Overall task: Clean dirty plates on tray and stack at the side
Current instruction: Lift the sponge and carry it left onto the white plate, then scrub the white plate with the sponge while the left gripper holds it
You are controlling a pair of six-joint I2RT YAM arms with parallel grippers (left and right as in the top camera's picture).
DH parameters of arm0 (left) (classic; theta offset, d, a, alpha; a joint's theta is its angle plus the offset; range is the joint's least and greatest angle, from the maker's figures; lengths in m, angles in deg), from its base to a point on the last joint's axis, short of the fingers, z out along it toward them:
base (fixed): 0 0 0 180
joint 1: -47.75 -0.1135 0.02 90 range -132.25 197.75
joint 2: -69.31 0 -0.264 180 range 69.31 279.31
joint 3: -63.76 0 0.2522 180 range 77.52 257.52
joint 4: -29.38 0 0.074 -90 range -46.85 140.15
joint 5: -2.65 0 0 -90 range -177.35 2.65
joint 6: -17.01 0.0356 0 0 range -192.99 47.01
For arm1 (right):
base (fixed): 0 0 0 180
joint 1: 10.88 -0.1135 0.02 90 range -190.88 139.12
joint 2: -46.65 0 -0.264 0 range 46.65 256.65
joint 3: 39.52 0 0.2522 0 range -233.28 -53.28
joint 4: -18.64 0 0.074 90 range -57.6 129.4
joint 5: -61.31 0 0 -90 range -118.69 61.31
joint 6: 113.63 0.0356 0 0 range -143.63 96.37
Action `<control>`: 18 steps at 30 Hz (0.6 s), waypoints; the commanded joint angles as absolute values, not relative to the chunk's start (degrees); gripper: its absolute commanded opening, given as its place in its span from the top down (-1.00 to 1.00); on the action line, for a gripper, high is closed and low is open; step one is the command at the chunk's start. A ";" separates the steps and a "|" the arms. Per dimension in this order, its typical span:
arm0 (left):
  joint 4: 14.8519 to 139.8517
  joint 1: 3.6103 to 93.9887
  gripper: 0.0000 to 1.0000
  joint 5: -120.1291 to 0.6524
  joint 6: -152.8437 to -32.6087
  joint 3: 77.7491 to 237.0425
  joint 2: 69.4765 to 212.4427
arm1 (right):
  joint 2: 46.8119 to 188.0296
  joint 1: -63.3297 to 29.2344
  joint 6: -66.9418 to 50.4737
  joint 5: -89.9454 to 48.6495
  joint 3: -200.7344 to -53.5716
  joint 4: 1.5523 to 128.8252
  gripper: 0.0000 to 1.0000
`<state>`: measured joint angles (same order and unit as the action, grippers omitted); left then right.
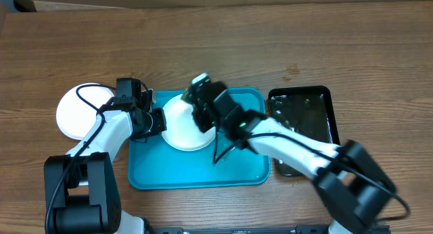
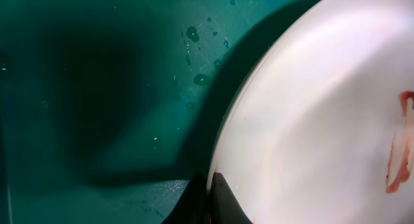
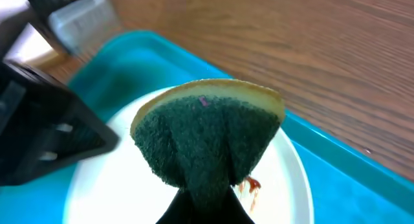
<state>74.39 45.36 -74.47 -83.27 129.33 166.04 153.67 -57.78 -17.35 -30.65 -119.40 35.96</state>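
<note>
Plate (image 2: 310, 107) rim in left pincer (image 2: 210, 198), beneath sponge (image 3: 207, 133)

The tray (image 1: 203, 170) sits on the tabletop (image 1: 237, 38), near the middle of its front edge. A plate (image 1: 177, 129) is in the tray, in the back half and a bit left of the middle. The left gripper (image 1: 160, 120) pinches this plate at its left rim. The sponge (image 3: 207, 133), pinched in the right gripper (image 3: 204, 208), is over the back part of the plate. The other plate (image 1: 76, 112) lies on the tabletop just left of the tray (one plate or a pile, it is hard to tell). A smaller tray (image 1: 312, 102) lies just right of the tray.
</note>
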 commanded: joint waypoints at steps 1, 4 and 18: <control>74.28 45.16 0.92 -73.79 -81.94 129.27 166.70 | 156.60 -59.61 -24.89 -38.36 -120.43 32.70 0.92; 74.26 45.16 0.92 -73.79 -81.94 129.27 166.72 | 157.69 -60.95 -30.13 -38.87 -120.43 32.26 0.92; 74.37 45.16 0.92 -73.81 -81.94 129.27 166.70 | 157.80 -61.69 -43.18 -44.90 -120.43 26.21 0.92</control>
